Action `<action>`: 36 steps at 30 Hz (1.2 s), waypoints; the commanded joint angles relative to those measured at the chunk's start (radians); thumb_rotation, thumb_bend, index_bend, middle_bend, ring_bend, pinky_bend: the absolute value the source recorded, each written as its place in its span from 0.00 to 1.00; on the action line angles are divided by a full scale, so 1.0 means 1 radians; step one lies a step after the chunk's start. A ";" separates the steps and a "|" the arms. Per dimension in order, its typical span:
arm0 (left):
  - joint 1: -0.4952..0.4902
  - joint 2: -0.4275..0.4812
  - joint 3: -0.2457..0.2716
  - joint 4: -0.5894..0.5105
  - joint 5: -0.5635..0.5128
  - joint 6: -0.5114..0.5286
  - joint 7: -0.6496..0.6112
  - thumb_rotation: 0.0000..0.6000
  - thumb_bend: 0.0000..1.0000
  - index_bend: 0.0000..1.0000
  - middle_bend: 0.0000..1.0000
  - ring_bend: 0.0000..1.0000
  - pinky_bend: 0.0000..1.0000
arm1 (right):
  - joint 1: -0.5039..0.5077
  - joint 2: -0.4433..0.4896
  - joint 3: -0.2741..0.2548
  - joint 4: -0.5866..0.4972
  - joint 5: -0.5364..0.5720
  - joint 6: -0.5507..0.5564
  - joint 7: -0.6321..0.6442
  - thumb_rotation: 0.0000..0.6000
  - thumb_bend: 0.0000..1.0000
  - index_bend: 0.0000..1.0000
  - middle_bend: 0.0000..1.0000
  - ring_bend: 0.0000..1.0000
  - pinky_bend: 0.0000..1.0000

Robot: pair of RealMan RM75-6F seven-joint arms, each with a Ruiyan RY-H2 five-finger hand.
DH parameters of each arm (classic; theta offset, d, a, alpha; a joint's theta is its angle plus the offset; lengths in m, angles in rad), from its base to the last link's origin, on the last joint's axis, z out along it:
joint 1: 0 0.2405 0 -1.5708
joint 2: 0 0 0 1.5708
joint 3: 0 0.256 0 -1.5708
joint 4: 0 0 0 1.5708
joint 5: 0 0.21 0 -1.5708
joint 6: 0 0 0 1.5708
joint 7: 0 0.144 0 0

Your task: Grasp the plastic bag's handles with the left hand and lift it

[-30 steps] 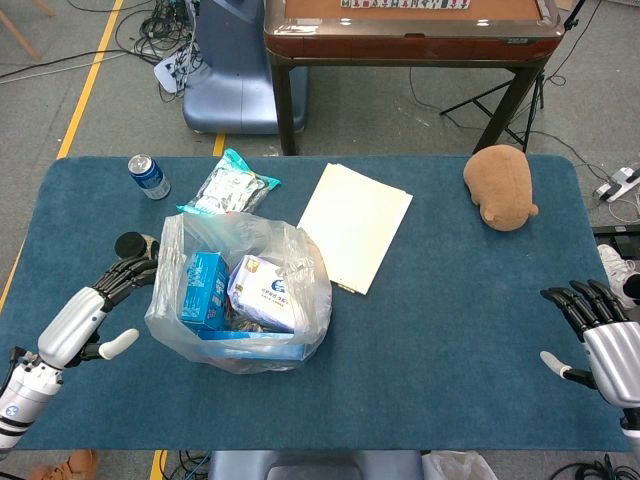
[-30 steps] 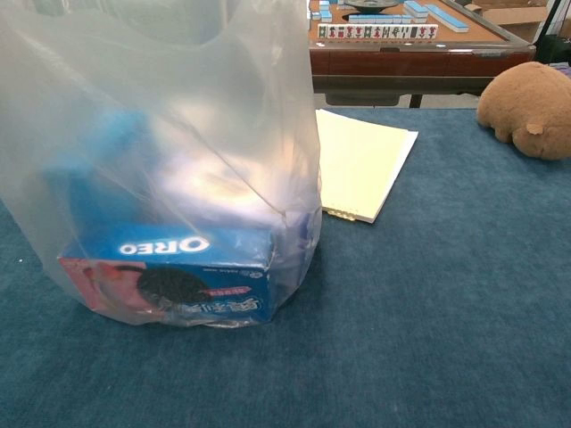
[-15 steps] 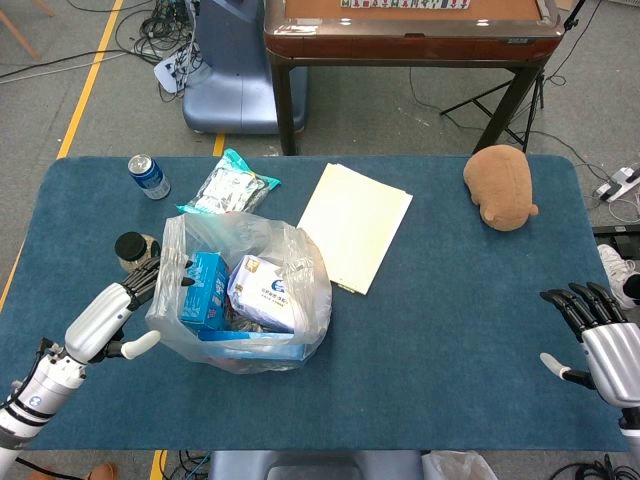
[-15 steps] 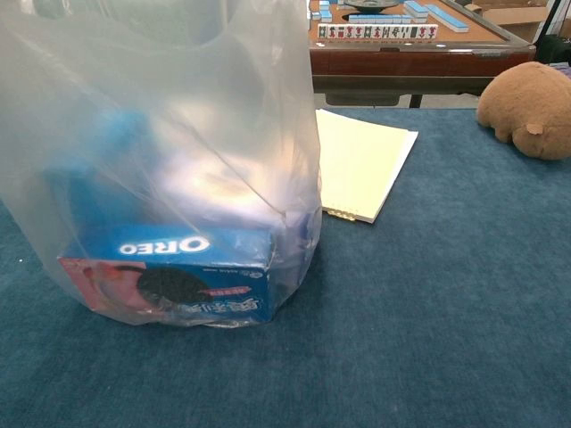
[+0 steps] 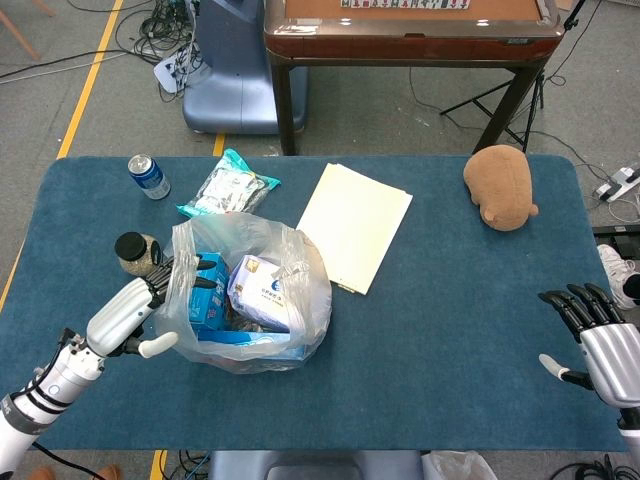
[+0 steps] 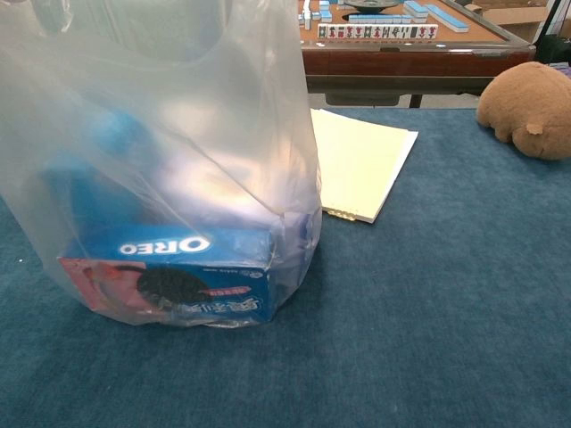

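The left hand (image 5: 140,305) is reaching with fingers spread, empty, its fingertips inside the mouth of the clear plastic bag (image 5: 255,295) of boxes just beside it. The right hand (image 5: 600,345) is hovering open, well apart, above the blue counter (image 5: 450,330).

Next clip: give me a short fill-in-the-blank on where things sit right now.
1. The left hand reaches into the mouth of the plastic ____.
2. The box at the bottom of the bag reads ____.
3. The brown plush toy lies near the table's far ____ corner.
4. The right hand holds ____.

Missing words: bag; OREO; right; nothing
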 commanded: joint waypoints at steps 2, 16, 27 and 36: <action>-0.015 -0.007 0.000 -0.005 -0.002 -0.005 -0.004 0.09 0.15 0.22 0.09 0.02 0.00 | 0.000 -0.001 0.000 0.003 0.002 -0.002 0.001 1.00 0.15 0.21 0.21 0.12 0.12; -0.114 -0.051 0.000 -0.009 -0.008 -0.097 0.018 0.09 0.15 0.23 0.09 0.02 0.00 | 0.000 -0.005 0.001 0.015 0.012 -0.008 0.012 1.00 0.15 0.21 0.21 0.12 0.12; -0.192 -0.088 -0.007 -0.037 -0.037 -0.187 0.067 0.08 0.15 0.23 0.09 0.02 0.00 | -0.003 -0.008 0.000 0.022 0.016 -0.007 0.016 1.00 0.15 0.21 0.21 0.12 0.12; -0.232 -0.094 -0.012 -0.075 -0.075 -0.230 0.058 0.07 0.15 0.23 0.09 0.02 0.00 | -0.004 -0.007 0.002 0.029 0.023 -0.008 0.024 1.00 0.15 0.21 0.21 0.12 0.12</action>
